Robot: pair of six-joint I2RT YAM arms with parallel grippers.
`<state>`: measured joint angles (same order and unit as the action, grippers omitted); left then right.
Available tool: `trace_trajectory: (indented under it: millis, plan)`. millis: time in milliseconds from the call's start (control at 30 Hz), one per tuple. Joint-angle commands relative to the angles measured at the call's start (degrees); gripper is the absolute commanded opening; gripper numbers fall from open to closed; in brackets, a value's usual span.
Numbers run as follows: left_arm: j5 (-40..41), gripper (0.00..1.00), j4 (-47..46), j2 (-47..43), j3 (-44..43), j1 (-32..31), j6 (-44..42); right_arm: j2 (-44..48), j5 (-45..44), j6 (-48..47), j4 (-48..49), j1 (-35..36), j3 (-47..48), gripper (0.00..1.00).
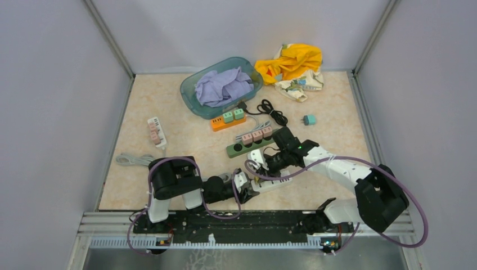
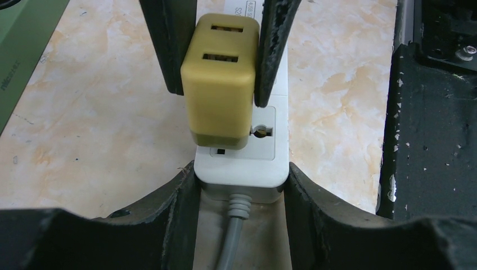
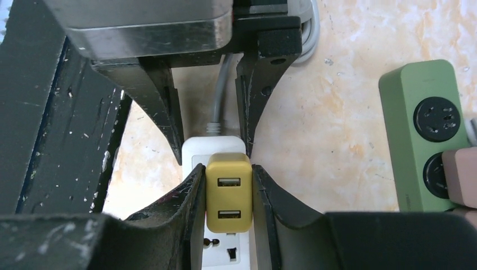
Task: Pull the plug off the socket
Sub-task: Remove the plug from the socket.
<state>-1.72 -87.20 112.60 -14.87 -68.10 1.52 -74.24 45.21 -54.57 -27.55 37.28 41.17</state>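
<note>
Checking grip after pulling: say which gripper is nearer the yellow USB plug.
Right. The right gripper clamps the yellow USB plug; the left gripper holds the white power strip at its cable end, short of it.

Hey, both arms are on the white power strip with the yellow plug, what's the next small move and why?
Probably draw the right gripper straight away from the white power strip. Its jaws are shut on the yellow plug, which is already out of the strip, while the left gripper clamps the strip's cable end to brace it.
</note>
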Motion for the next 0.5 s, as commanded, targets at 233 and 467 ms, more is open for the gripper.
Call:
trace_trajectory:
  millis: [233,467]
  plan:
    - [-1.09,0.00,-7.99,1.02,1.08,0.77,2.11,1.10,7.79,-5.16,-2.27,1.35,1.66,0.00]
    - [-1.27,0.00,-7.99,1.03,1.07,0.77,2.25,0.31,6.51,-5.26,-6.56,0.43,5.59,0.00]
